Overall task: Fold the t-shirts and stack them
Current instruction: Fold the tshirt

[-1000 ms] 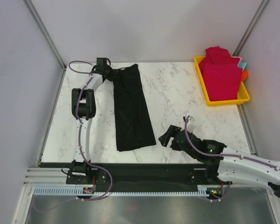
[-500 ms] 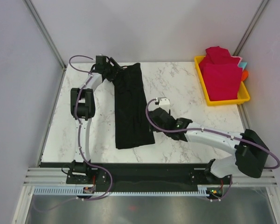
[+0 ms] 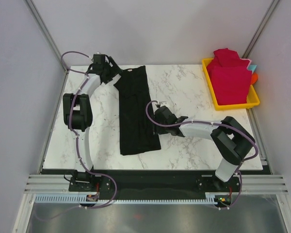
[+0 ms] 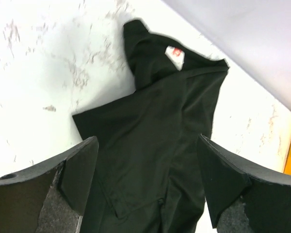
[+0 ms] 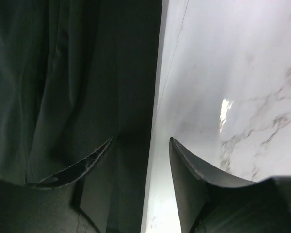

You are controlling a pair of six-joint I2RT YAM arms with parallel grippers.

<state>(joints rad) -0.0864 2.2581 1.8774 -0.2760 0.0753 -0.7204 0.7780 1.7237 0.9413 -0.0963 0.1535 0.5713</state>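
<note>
A black t-shirt lies folded into a long strip on the marble table, collar end at the back. My left gripper hovers open just left of the collar end; in the left wrist view its fingers stand wide apart above the black cloth and its white label. My right gripper sits low at the strip's right edge. Its jaws are open and straddle that edge, one finger over the cloth, the other over bare table. Folded red t-shirts are piled at the back right.
The red pile sits in a yellow tray at the table's back right corner. Grey walls with metal posts close in the table on three sides. A black rail with the arm bases runs along the near edge.
The left gripper has opened and let go of the collar end, backing off to the left. The right arm came down at the strip's right edge, its jaws narrowing.
</note>
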